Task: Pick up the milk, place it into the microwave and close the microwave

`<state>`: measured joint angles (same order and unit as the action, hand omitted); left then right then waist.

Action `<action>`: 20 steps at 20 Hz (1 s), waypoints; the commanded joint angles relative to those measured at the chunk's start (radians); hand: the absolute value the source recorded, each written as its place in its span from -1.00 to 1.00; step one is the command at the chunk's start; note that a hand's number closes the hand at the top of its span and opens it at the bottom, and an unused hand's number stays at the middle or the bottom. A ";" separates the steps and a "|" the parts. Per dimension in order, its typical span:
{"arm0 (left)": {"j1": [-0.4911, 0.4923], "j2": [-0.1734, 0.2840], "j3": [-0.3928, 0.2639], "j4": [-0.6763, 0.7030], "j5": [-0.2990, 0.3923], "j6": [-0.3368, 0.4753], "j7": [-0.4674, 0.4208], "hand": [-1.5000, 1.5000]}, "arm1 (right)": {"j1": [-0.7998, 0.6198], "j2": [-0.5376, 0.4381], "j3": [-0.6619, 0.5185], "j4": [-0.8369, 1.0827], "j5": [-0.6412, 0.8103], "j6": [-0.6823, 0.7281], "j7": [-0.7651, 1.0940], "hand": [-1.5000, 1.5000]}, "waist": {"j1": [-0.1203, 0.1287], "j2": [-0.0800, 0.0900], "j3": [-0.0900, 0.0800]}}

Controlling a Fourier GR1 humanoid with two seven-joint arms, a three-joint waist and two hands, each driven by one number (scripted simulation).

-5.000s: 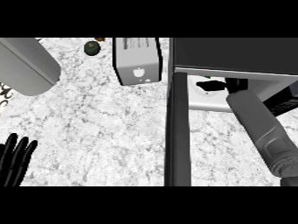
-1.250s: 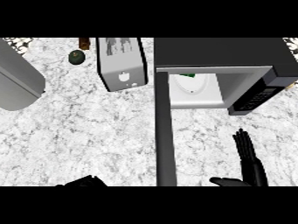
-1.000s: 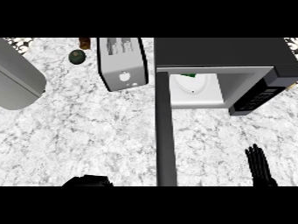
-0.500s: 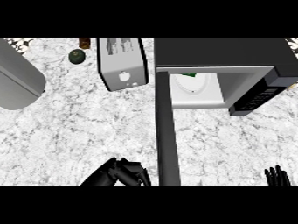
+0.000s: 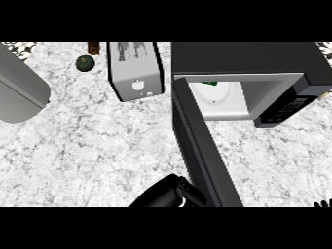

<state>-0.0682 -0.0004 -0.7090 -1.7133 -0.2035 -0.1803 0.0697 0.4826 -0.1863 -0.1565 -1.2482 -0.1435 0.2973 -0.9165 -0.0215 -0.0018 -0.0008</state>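
From the head view, the microwave [image 5: 269, 73] sits at the far right of the counter [image 5: 89, 146]. Its door [image 5: 204, 151] hangs open and sticks out toward the robot like a long dark bar. Inside the microwave there is a white thing with a bit of green on top. I think this is the milk [image 5: 215, 95], already put in. It stands deep inside, at the back, close to the hinge side of the door.

The left hand [image 5: 170, 194] is down low, just left of the door's near end. Its fingers are bent and look like they touch the door's edge. It holds nothing. The milk is far from this hand, up at the other end of the door.

Only the fingertips of the right hand [image 5: 325, 204] peek in, low and well to the right of the door. I cannot tell if that hand is open or closed.

The step now looks like closing the microwave. Next, the left hand would need to push the door's free end to the right, so it swings shut over the milk.

Left of the microwave stands a toaster [image 5: 134, 70]. A small dark green round thing [image 5: 85, 62] lies just past that.
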 commanded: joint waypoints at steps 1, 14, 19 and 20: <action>-0.114 0.000 -0.139 0.112 -0.003 0.126 0.040 1.00 | 0.039 -0.060 -0.010 -0.063 -0.058 0.142 -0.057 -1.00 | -0.007 0.002 0.001; -0.366 0.001 -0.362 0.402 0.271 0.490 0.038 1.00 | 0.098 -0.103 0.120 -0.346 -0.143 0.163 0.003 -1.00 | -0.100 0.013 -0.001; -0.406 0.001 -0.338 0.422 0.391 0.591 -0.059 -1.00 | 0.124 -0.129 0.139 -0.454 -0.180 0.144 0.050 -1.00 | -0.139 0.021 -0.004; -0.427 0.001 -0.320 0.424 0.410 0.600 -0.079 -1.00 | 0.126 -0.143 0.139 -0.465 -0.182 0.140 0.065 -1.00 | -0.149 0.024 -0.005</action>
<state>-0.4516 0.0041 -1.0367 -1.3086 0.1312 0.3489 0.0473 0.6040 -0.3055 -0.0270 -1.6684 -0.3042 0.3656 -0.8237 -0.1423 0.0159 -0.0043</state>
